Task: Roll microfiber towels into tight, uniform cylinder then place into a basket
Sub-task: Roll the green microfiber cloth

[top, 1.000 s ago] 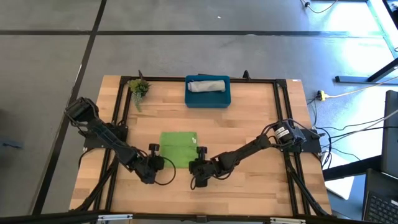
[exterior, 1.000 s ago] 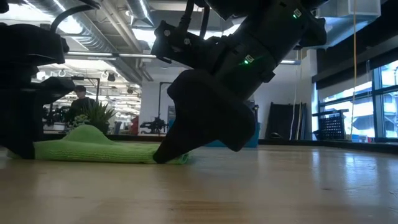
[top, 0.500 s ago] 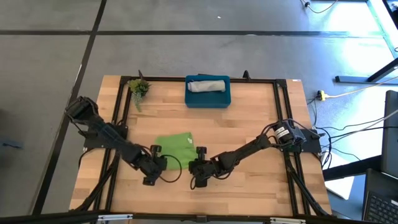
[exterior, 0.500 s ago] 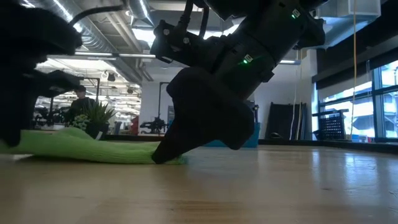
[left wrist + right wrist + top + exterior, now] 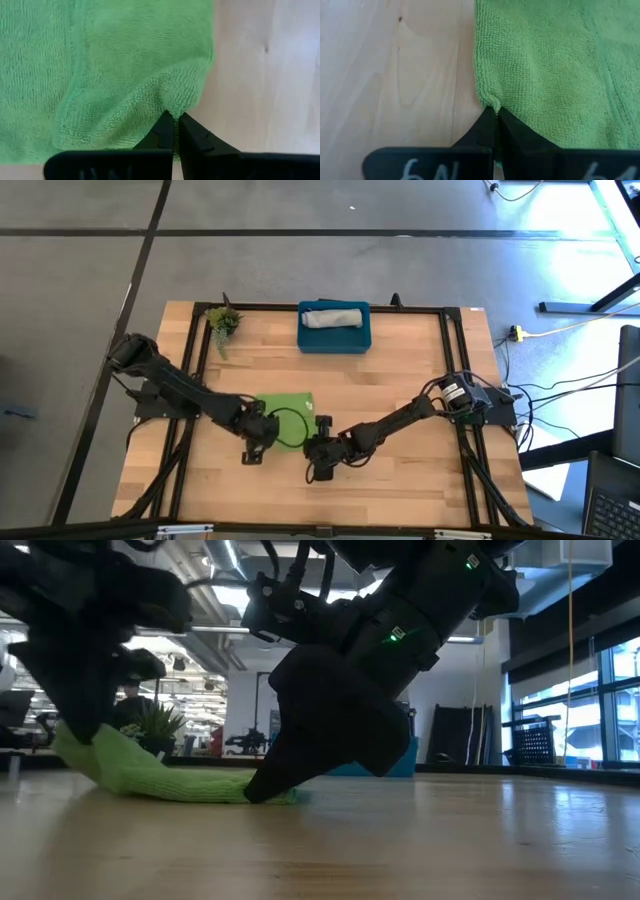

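Note:
The lime green microfiber towel (image 5: 288, 412) lies on the wooden table (image 5: 400, 370), its near left corner raised off the wood. My left gripper (image 5: 264, 429) is shut on that corner and stands above the table at the left of the low view (image 5: 88, 730). My right gripper (image 5: 318, 444) is shut on the near right corner, down at the tabletop (image 5: 258, 790). The teal basket (image 5: 335, 340) sits at the far middle with the rolled grey towel (image 5: 335, 316) lying inside it. My left gripper pinches the green towel's near left corner (image 5: 171, 107) between its two fingertips, pointing steeply down. The corner is lifted clear (image 5: 92, 745), and the cloth slopes slack from it down to the table. My right gripper pinches the towel's near right corner (image 5: 493, 102) between its fingertips, slanting down from the table's near right side. That corner stays at the tabletop (image 5: 270, 792), with the rest of the towel flat beyond it.
A small green plant sprig (image 5: 222, 321) lies at the far left of the table. Black frame rails (image 5: 452, 380) run along the table's left, right and far sides. Bare wood lies between the towel and the basket.
My left gripper has shut on the towel's near left corner, then risen and shifted only a little sideways. That corner has lifted off the wood and the left part of the cloth has bunched inward. The near right corner has stayed put.

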Controlling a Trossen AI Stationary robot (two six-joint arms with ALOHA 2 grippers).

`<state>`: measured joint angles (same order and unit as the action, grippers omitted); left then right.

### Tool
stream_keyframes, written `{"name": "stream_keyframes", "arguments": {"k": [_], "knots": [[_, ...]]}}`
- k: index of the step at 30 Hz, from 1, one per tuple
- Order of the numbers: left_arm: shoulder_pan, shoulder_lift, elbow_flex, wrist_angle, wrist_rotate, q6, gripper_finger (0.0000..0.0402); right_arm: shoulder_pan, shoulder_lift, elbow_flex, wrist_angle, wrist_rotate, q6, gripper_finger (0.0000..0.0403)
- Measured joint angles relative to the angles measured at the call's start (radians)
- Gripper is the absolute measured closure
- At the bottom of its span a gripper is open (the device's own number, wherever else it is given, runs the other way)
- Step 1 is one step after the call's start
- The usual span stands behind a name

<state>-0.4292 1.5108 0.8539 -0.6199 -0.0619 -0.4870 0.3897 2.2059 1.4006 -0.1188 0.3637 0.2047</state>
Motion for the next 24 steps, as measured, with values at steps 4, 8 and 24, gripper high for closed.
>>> {"name": "stream_keyframes", "arguments": {"k": [4,8,24], "knots": [[0.058,0.0,0.0,0.0,0.003,0.025,0.0401,0.0,0.0,0.0,0.0,0.0,-0.001,0.0393],[0.099,-0.001,0.0,0.001,0.0,0.073,0.04,0.0,0.0,0.0,0.0,0.0,-0.001,0.0393],[0.198,-0.002,0.002,0.004,-0.154,0.161,0.04,0.0,0.0,0.0,-0.001,-0.005,-0.002,0.0393]]}}
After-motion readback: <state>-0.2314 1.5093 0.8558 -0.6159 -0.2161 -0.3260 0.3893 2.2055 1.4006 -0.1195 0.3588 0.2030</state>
